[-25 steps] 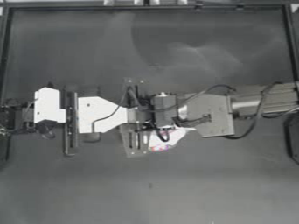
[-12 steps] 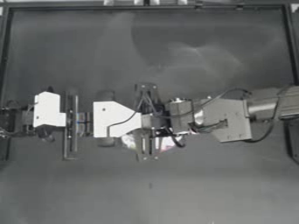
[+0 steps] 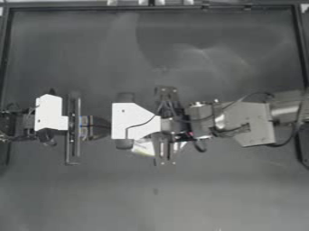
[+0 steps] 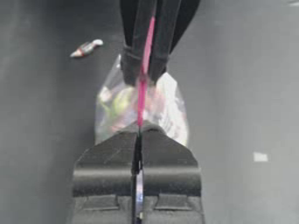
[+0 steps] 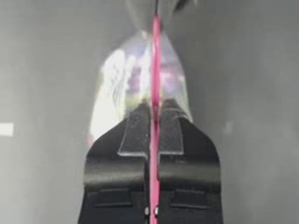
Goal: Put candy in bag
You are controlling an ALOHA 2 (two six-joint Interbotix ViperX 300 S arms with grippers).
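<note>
Compared with half a second ago, my two arms sit a little further to the right, still near the middle of the table (image 3: 151, 54), wrist against wrist; the bag (image 3: 145, 147) still shows only as a pale patch under them, now a little more toward the left arm's side than before.

My left gripper (image 4: 139, 131) reaches in from the left and its jaws are pressed together on the pink zip strip (image 4: 144, 83) at one end of the bag's mouth. My right gripper (image 5: 154, 107) comes from the right, directly facing it, and its jaws are also clamped on the same strip at the other end. So the strip runs straight between the two grippers, and the clear body of the bag with the coloured sweets (image 4: 119, 103) inside hangs below it on both sides.

The candy (image 4: 86, 47) lies on the table beyond the bag in the left wrist view, apart from it and touched by no gripper. From above I cannot find it; the arms cover that area.
</note>
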